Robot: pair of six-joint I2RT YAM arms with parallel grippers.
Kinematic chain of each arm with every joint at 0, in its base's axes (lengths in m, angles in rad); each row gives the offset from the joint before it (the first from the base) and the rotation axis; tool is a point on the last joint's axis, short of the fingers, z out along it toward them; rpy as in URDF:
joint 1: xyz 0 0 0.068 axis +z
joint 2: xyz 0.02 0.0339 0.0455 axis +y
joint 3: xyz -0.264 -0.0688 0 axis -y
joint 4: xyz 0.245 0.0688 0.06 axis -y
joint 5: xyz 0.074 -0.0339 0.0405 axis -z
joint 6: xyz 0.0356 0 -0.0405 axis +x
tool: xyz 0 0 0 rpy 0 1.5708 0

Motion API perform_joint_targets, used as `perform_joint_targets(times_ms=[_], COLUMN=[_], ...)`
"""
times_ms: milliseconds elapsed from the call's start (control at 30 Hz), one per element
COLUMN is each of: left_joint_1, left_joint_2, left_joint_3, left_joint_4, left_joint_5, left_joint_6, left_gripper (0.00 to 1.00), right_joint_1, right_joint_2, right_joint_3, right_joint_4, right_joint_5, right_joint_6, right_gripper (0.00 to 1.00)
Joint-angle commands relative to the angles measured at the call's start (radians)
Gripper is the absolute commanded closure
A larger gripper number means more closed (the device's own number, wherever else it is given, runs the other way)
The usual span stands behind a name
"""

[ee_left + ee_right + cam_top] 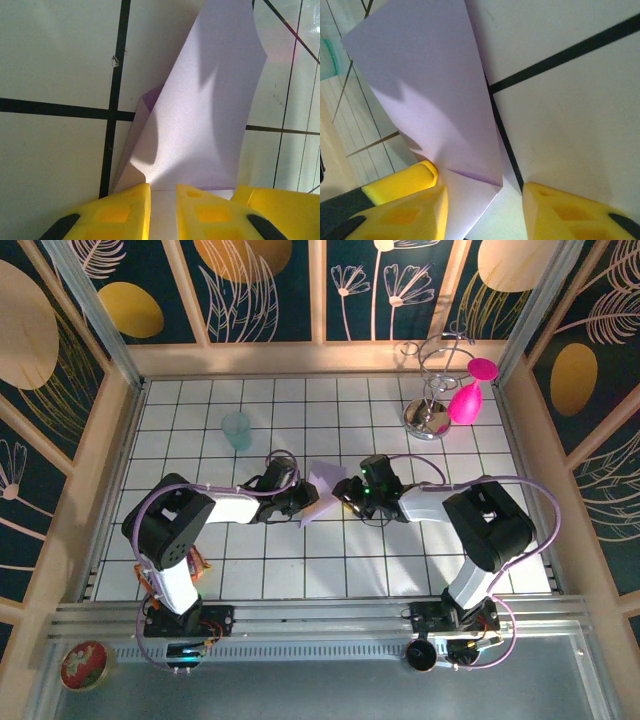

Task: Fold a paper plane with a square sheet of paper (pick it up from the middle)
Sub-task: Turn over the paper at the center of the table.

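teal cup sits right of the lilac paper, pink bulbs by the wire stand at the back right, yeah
No: the top external view shows the teal cup left of the lilac paper; the rest is right.

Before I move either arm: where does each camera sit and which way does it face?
Top external: above and behind the arms, looking down on the table; both arms show, left pincer and right pincer meeting at the lilac paper.
Left wrist: on the left arm, facing down past its yellow fingers at the paper.
Right wrist: on the right arm, facing past its yellow fingers at the paper and teal cup.
Shared: paper in all three; cup in top and right wrist.
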State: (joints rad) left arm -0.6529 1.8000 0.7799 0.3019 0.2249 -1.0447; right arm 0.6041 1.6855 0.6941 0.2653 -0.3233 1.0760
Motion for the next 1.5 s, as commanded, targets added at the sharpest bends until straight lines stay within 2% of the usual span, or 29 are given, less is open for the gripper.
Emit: perform_joint_targets(times_ms=[0, 200, 433, 600, 733, 900, 1067, 1267, 1333, 1467], left_joint_1=[0.001, 0.001, 0.000, 0.001, 0.001, -0.018, -0.067, -0.136, -0.156, -0.173], left_joint_2=[0.007, -0.001, -0.005, -0.027, -0.080, -0.194, -0.236, -0.198, -0.171, -0.138], left_joint_3=[0.016, 0.024, 0.035, 0.046, 0.039, -0.020, -0.033, -0.024, -0.016, -0.030], left_joint_4=[-0.052, -0.065, -0.074, -0.077, -0.048, 0.058, 0.061, 0.098, 0.117, 0.207], left_joint_5=[-0.006, -0.010, -0.010, -0.011, -0.030, -0.055, -0.128, -0.203, -0.219, -0.206], left_joint_6=[0.014, 0.021, 0.027, 0.048, 0.096, 0.217, 0.374, 0.555, 0.613, 0.706], left_gripper=[0.79, 0.79, 0.79, 0.78, 0.72, 0.63, 0.57, 0.49, 0.48, 0.47], right_joint_1=[0.013, 0.013, 0.012, 0.013, 0.010, -0.003, -0.040, -0.051, -0.086, -0.095], right_joint_2=[0.021, 0.056, 0.077, 0.081, 0.047, -0.022, -0.082, -0.138, -0.153, -0.158], right_joint_3=[-0.010, -0.012, 0.000, 0.015, 0.016, -0.011, -0.056, -0.083, -0.091, -0.093], right_joint_4=[0.099, 0.215, 0.196, 0.150, 0.114, 0.118, 0.139, 0.107, 0.103, 0.101], right_joint_5=[-0.069, -0.121, -0.111, -0.086, -0.034, 0.016, 0.026, 0.035, 0.036, 0.022], right_joint_6=[0.007, 0.037, 0.029, 0.005, -0.013, 0.017, 0.089, 0.154, 0.166, 0.174], right_gripper=[0.61, 0.65, 0.70, 0.86, 0.98, 1.00, 1.00, 1.00, 1.00, 1.00])
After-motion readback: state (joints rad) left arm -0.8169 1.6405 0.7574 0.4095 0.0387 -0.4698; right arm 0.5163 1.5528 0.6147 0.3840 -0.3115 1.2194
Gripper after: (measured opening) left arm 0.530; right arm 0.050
